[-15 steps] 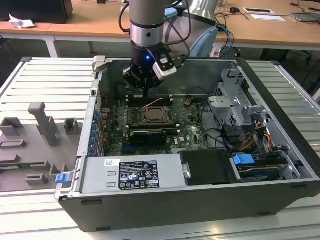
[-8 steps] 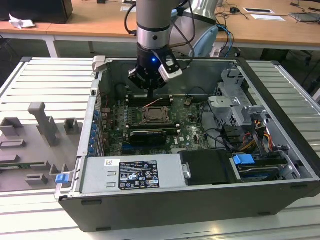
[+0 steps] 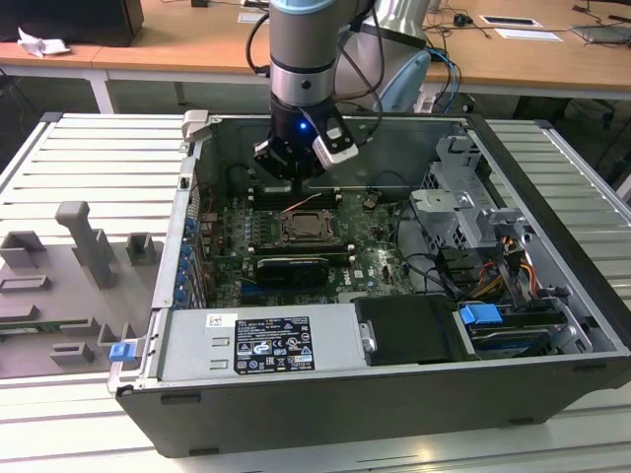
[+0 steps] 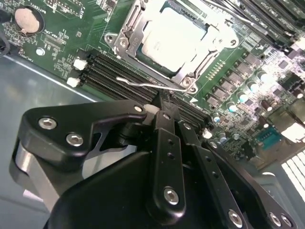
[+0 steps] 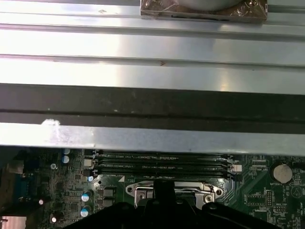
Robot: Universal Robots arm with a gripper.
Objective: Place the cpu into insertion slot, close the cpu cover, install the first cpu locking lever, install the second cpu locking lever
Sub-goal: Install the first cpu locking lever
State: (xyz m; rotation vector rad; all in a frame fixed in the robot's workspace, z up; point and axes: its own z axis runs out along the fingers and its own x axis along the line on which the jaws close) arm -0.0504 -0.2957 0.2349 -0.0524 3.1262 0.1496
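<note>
1. So, in the exterior view the arm (image 3: 301,49) reached down into the open PC case (image 3: 394,394), w/ the gripper (image 3: 292,169) low over the green motherboard (image 3: 222,241), toward the case's back wall.
2. CPU (image 4: 170,39) sat seated in the insertion slot (image 4: 125,36), its pale silver face up; in the exterior view the socket (image 3: 305,228) lay just in front of the gripper, near mid-board.
3. CPU cover (image 4: 202,64) lay down flat around the chip, framing its face through the square cut-out.
4. Gripper (image 4: 162,106) fingers looked drawn together, tips pressed close w/ nothing between them; black linkages spread out behind.
5. Fingertips sat just beside the socket's edge, over the memory slots (image 4: 116,76), apart from the CPU itself — chip was ahead of the jaws, not between them.
6. A thin wire locking lever (image 4: 152,86) ran along the socket's near edge, right by the fingertips; contact w/ the tips couldn't be told.
7. Coin cell battery (image 4: 25,20) sat on the board well off to one side of the socket.
8. In the first wrist view the socket frame (image 5: 174,191) showed just past the gripper's dark body (image 5: 162,210), w/ memory slots (image 5: 162,162) beyond it and the case's metal wall (image 5: 152,71) above.
9. Grey fixture blocks (image 3: 84,246) stood on the ribbed table (image 3: 59,414) at the exterior view's left, outside the case.
</note>
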